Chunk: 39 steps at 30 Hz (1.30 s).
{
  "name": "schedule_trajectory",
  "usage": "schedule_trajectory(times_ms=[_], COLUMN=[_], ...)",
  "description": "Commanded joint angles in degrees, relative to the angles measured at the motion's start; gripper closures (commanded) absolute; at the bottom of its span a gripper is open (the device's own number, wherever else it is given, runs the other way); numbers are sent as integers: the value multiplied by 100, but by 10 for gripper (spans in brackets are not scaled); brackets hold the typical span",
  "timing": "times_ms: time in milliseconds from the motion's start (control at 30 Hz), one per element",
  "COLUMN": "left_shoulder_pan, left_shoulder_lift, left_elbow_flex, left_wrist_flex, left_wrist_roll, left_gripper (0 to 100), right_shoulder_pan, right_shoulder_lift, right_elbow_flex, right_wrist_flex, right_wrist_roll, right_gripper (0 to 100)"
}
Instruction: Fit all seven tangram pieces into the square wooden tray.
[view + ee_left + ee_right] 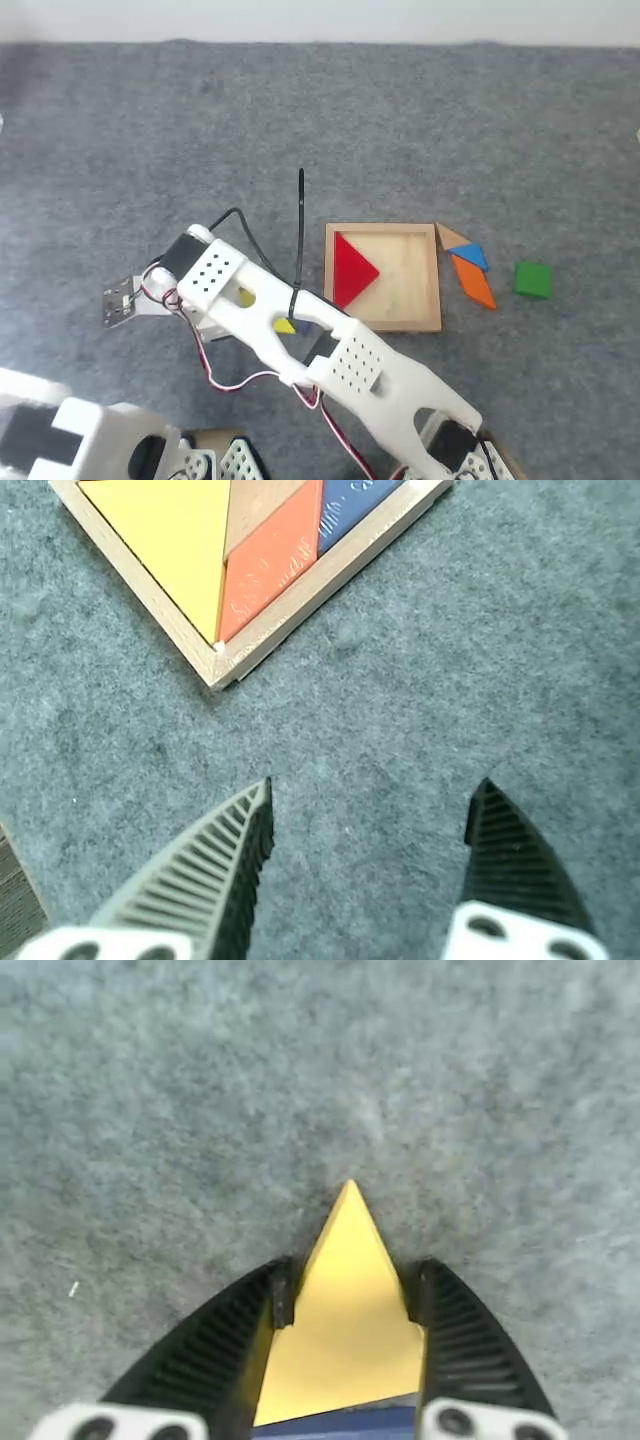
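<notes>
yellow triangle (345, 1330) between part-open right fingers (225, 1345), left fingers (215, 875) spread above grey carpet (400, 680).

Left gripper (376, 785) spread wide, right gripper (352, 1265) part open (around a yellow triangle (345, 1335)), both pointed down.

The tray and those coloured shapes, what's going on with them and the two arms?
It's a tangram puzzle being packed into the tray. So far the high view shows a red triangle inside it. The right fingers are part open around a yellow triangle. The left fingers are open over grey carpet, holding nothing. A tan triangle, blue triangle, orange piece and green square wait on the carpet beside the tray.
</notes>
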State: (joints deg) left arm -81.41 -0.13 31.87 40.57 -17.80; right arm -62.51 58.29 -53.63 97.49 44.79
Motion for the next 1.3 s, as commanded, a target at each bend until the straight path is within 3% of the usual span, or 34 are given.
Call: schedule_trajectory(times_ms=[0,233,567,767,900,1133,1267], left_shoulder_pan=[-18,-26,9,-9,-18,26,26], left_shoulder_lift=[-53,-35,-35,-35,-35,-26,-26], left_elbow_flex=[-75,-66,-92,-92,-92,-48,-48], left_wrist_flex=[53,26,18,9,9,9,35], left_wrist_roll=[-53,-53,-53,-53,-53,-53,-53], left_gripper=[692,692,692,692,692,692,692], right_shoulder_pan=[75,585,989,382,180,-66,4], right_shoulder_lift=[-145,-585,-664,-1429,-2545,-4330,-4435], right_elbow_flex=[-440,-1073,-246,343,1714,5266,5758], right_wrist_flex=[268,532,523,541,444,-1763,-2466], right_wrist_roll=[-686,-1626,-2013,-2268,-2268,-2066,-1969], right_gripper=[813,612,612,612,612,612,612])
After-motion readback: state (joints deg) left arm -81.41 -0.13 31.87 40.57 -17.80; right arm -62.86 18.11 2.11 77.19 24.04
